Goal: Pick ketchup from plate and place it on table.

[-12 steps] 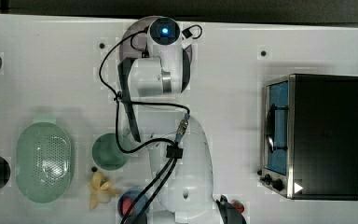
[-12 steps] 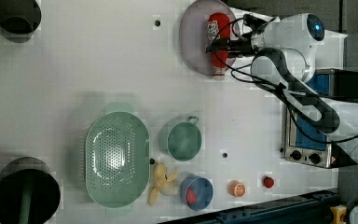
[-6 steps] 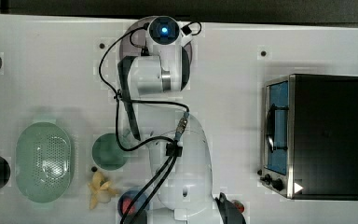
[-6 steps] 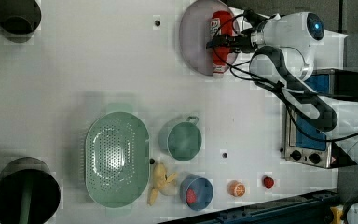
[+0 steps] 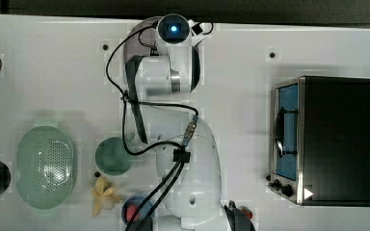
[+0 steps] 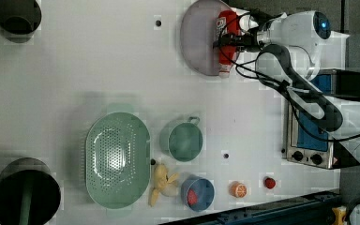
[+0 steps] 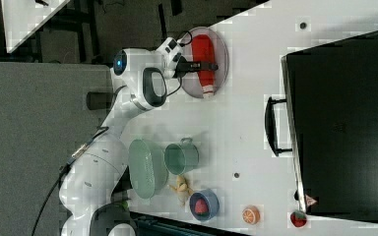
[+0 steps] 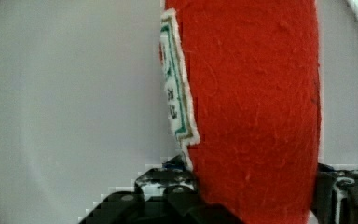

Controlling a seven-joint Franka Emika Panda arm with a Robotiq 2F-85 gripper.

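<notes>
White table (image 6: pixel 98 70) carries the plate (image 6: pixel 198 40) near the left view's top edge; on it lies the red ketchup bottle (image 6: pixel 226 44), gripper (image 6: pixel 225 41) straddling its middle, a finger (image 8: pixel 165 186) pressed against each side.

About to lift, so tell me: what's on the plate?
Only the ketchup, lying on its side along the plate edge, its cap past the rim. The fingers flank it. The plate under the bottle is partly hidden.
</notes>
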